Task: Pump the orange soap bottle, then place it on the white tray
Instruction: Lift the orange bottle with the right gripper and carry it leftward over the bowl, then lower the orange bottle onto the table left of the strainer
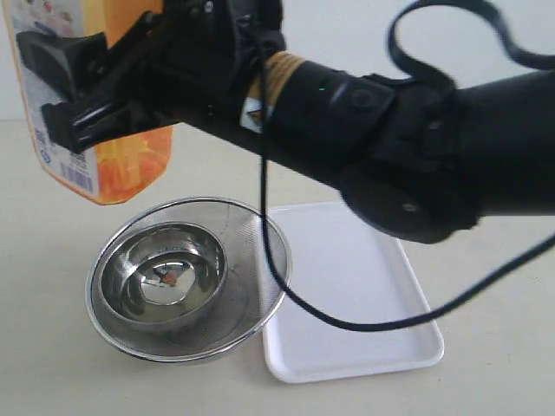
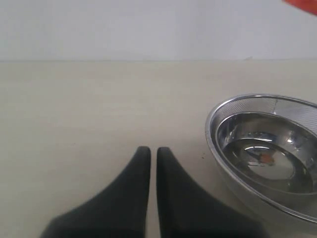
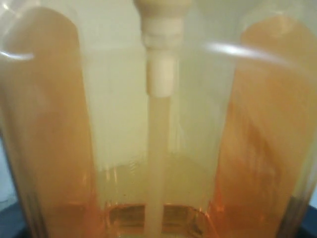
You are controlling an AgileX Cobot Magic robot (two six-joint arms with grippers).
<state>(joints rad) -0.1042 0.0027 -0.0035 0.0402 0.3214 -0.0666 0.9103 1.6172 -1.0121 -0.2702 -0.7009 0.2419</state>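
While the right claw (image 1: 59, 87) pinches the translucent orange plastic bottle (image 1: 121, 169) aloft beside the flat white tray (image 1: 347, 286), placing remains; the left claw (image 2: 149, 151) is pressed together.

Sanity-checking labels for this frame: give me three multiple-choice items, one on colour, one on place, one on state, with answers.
1. What colour is the tray beside the mesh strainer bowl?
A) blue B) black C) white
2. Where is the orange soap bottle?
A) standing on the tray B) held up in the right hand, off the table C) inside the strainer bowl
3. How is the left hand?
A) shut, holding nothing B) wide open C) shut on the bottle

Answers:
1 C: the exterior view shows it plain white.
2 B: the black fingers clamp its sides, with nothing beneath it.
3 A: the left wrist view shows its fingers together over bare table.
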